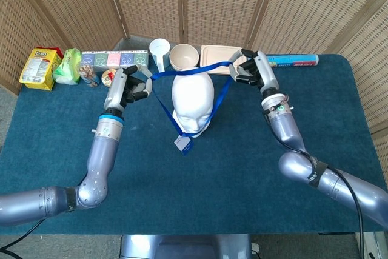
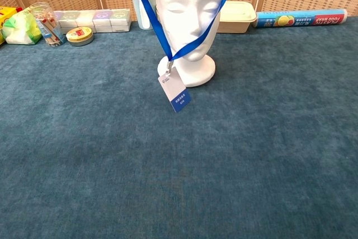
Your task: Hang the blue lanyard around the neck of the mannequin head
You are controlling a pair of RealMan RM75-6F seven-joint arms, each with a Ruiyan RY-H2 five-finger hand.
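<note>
Now both hands, left hand, right hand, grip blue lanyard loop stretched crosswise over upright mannequin head.

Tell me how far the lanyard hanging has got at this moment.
Done: the blue lanyard is held open over the mannequin head, its badge dangling in front of the base. In hand: the left hand and right hand hold the strap spread behind the crown. Left: lower it to the neck and release.
</note>
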